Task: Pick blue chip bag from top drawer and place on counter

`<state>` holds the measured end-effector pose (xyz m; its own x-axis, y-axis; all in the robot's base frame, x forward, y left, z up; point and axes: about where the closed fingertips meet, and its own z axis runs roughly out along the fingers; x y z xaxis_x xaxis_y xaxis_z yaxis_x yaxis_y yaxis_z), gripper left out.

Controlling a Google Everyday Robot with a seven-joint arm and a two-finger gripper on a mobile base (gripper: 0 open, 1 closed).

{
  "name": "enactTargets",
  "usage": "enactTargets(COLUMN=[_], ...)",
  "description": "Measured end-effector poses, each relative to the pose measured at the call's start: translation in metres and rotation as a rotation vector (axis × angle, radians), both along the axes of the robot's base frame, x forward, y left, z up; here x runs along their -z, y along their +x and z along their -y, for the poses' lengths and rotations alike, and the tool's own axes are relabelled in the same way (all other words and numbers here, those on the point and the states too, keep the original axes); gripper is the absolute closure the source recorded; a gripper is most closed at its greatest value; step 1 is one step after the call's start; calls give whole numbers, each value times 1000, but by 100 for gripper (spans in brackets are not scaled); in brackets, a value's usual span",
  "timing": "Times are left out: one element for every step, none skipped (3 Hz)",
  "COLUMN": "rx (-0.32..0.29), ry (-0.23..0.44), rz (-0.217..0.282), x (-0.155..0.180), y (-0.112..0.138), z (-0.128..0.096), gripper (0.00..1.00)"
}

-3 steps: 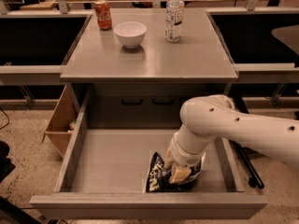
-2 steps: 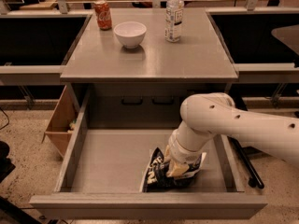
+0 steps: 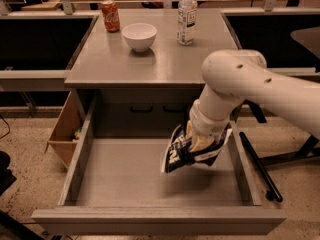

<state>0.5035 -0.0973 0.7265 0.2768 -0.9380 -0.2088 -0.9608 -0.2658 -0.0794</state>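
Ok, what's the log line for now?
pincer: over top drawer, shut on blue chip bag | bag: off drawer floor | counter: no bag

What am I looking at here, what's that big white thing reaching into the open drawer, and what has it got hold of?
The white thing is a robot arm, a single arm whose mobile base is out of view. There is one picture of this moment, taken from above and in front of a grey cabinet. At the arm's end is a two-finger gripper, inside the open top drawer near its right side. It is shut on a crumpled blue chip bag, which hangs clear of the drawer bottom. On the counter behind stand a red soda can, a white bowl and a clear bottle.
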Motion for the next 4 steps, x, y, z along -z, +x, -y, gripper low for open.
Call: enactTargets(rx=[-27,-13,30,61], ry=[-52,-73,-86,-63], rz=[-18,-21,8,108], x=[-64,-105,-147,-180], y=[35,61,90,108], z=[38,63,77,83], gripper=[100,100,100,100])
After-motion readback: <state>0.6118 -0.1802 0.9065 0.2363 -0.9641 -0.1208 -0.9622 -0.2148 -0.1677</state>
